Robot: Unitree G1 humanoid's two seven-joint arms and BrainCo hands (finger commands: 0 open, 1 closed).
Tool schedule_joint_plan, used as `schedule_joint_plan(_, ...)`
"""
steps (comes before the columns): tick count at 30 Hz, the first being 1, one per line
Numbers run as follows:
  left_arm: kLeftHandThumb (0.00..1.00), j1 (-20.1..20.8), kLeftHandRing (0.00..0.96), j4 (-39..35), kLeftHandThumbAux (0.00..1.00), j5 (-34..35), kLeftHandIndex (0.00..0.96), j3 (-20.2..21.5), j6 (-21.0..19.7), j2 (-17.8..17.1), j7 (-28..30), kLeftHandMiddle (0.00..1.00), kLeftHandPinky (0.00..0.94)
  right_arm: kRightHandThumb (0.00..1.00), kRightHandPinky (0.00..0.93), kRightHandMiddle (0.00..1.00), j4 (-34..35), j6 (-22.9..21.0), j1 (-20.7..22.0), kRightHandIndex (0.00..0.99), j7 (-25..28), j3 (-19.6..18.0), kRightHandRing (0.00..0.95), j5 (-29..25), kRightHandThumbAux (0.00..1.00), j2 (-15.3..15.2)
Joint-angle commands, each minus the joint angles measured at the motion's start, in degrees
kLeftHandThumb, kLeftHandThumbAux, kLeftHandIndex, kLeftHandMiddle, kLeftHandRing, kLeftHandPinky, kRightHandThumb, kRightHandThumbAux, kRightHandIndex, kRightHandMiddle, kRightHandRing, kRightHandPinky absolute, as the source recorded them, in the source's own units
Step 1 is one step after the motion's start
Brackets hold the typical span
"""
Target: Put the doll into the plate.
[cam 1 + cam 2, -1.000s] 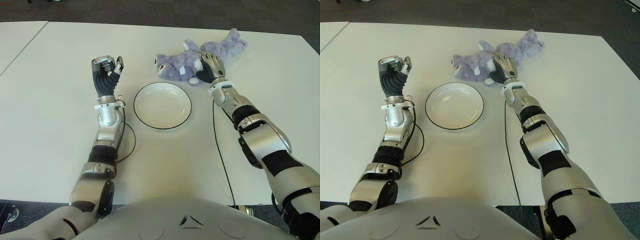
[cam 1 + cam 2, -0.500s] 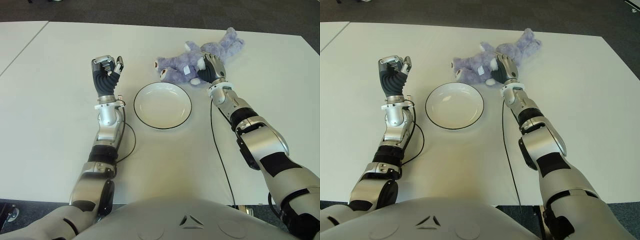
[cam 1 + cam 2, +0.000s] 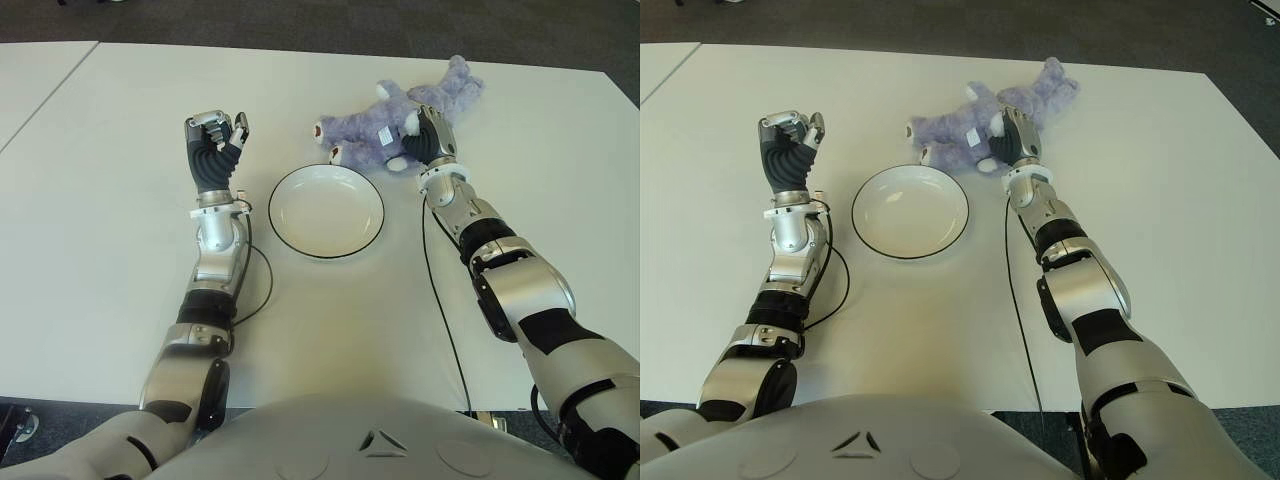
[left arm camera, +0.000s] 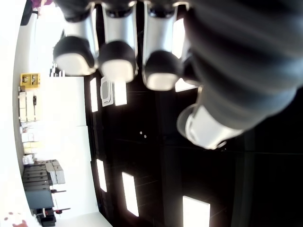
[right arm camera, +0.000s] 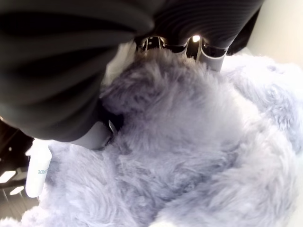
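The purple plush doll point(image 3: 365, 135) lies on the white table point(image 3: 100, 220) just behind the white plate point(image 3: 325, 212), its legs toward the left and its head toward the back right. My right hand point(image 3: 432, 140) is shut on the doll's middle; the right wrist view shows fur point(image 5: 199, 142) pressed between the curled fingers. The black-rimmed plate holds nothing. My left hand point(image 3: 213, 148) is held upright to the left of the plate, its fingers point(image 4: 116, 61) curled with nothing in them.
A thin black cable point(image 3: 436, 290) runs along the table beside my right arm, and another point(image 3: 262, 280) loops by my left forearm. A second table point(image 3: 30, 75) adjoins at the far left. Dark floor point(image 3: 300, 20) lies beyond the far edge.
My right hand has closed deeper on the doll and turned, shifting it slightly right and swinging its feet toward the plate. The left hand has stayed still.
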State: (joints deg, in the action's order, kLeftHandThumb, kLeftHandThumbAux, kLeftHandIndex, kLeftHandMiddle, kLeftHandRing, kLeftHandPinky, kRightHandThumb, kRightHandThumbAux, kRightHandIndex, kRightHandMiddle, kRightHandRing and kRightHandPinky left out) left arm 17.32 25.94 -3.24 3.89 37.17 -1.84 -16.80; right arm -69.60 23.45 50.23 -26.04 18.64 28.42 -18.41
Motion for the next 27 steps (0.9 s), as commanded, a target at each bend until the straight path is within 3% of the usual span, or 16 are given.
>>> schedule_joint_plan(1, 0.493, -7.0, 0.905, 5.5, 0.807, -0.9, 0.857, -0.1, -1.1, 1.2, 0.6, 0.902, 0.887, 0.982, 0.595, 0.488, 0.3, -4.8, -3.3, 0.370, 3.4, -2.8, 0.509, -3.1, 0.666, 0.6)
schedule_joint_plan(2, 0.493, -7.1, 0.905, 5.5, 0.807, -0.9, 0.857, -0.1, -1.2, 1.2, 0.5, 0.902, 0.887, 0.971, 0.678, 0.490, 0.7, -5.1, -3.4, 0.371, 3.3, -3.6, 0.513, -3.8, 0.665, 0.9)
schedule_joint_plan(4, 0.495, -7.1, 0.905, 5.4, 0.806, -1.0, 0.856, -0.1, -1.4, 1.2, 0.5, 0.902, 0.887, 0.961, 0.757, 0.492, 1.6, -5.7, -3.6, 0.372, 3.1, -4.7, 0.516, -4.6, 0.664, 1.1)
schedule_joint_plan(8, 0.500, -7.2, 0.903, 5.3, 0.805, -1.0, 0.854, -0.2, -1.8, 1.2, 0.5, 0.900, 0.887, 0.954, 0.842, 0.497, 4.6, -6.1, -4.2, 0.374, 2.5, -6.6, 0.520, -6.1, 0.662, 1.4)
schedule_joint_plan(21, 0.501, -6.8, 0.901, 5.7, 0.801, -1.0, 0.848, -0.2, -2.2, 1.0, 0.7, 0.897, 0.885, 0.953, 0.870, 0.505, 20.3, -9.0, -6.5, 0.379, 0.0, -10.9, 0.525, -6.9, 0.660, 1.7)
schedule_joint_plan(23, 0.496, -6.7, 0.902, 6.0, 0.800, -1.1, 0.850, -0.2, -2.0, 0.9, 0.7, 0.898, 0.886, 0.894, 0.883, 0.523, 22.7, -8.3, -6.8, 0.388, -0.7, -11.7, 0.735, -7.1, 0.671, 1.9)
schedule_joint_plan(27, 0.491, -6.4, 0.902, 6.7, 0.801, -1.2, 0.852, -0.2, -1.8, 0.8, 0.6, 0.898, 0.886, 0.864, 0.891, 0.534, 25.9, -7.4, -7.7, 0.393, -1.3, -12.8, 0.845, -7.2, 0.677, 2.3)
